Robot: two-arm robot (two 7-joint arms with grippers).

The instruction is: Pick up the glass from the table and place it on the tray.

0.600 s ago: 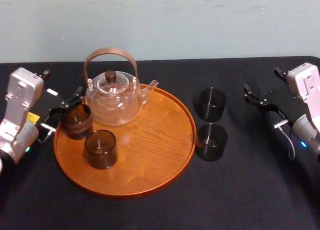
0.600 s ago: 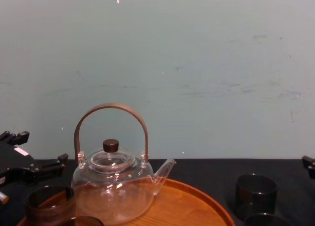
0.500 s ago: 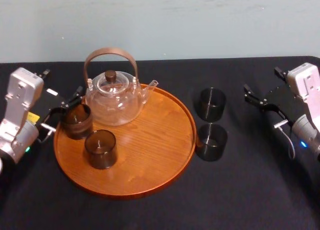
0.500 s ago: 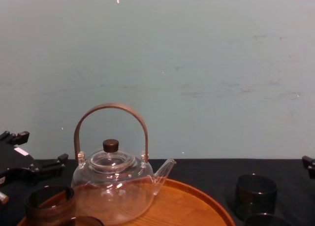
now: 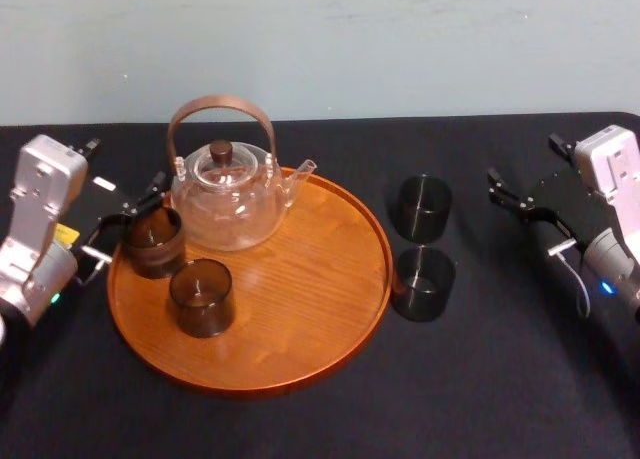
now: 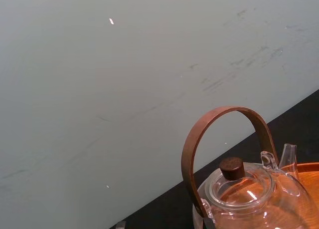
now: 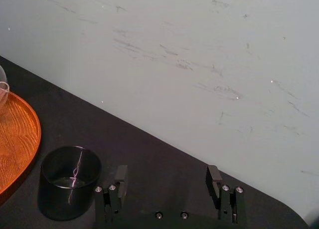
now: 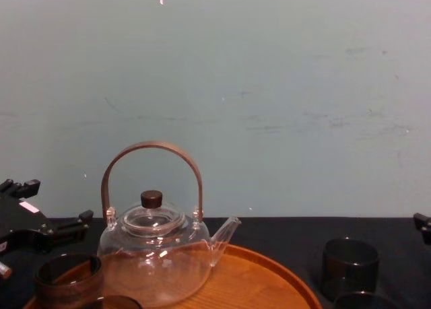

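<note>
Two dark glasses stand on the black table right of the tray, a far glass (image 5: 421, 207) and a near glass (image 5: 423, 282). The round wooden tray (image 5: 300, 309) carries a glass teapot (image 5: 225, 194) and two more dark glasses, one at its left rim (image 5: 152, 242) and one nearer the front (image 5: 201, 297). My left gripper (image 5: 125, 224) is open at the tray's left edge, with nothing between its fingers. My right gripper (image 5: 524, 169) is open over the table, well right of the far glass (image 7: 70, 181); nothing is between its fingers (image 7: 121, 175).
A pale wall (image 8: 269, 107) rises behind the table's far edge. The teapot's tall brown handle (image 8: 151, 151) arches above the tray's back. Bare black cloth (image 5: 500, 379) lies in front of and right of the tray.
</note>
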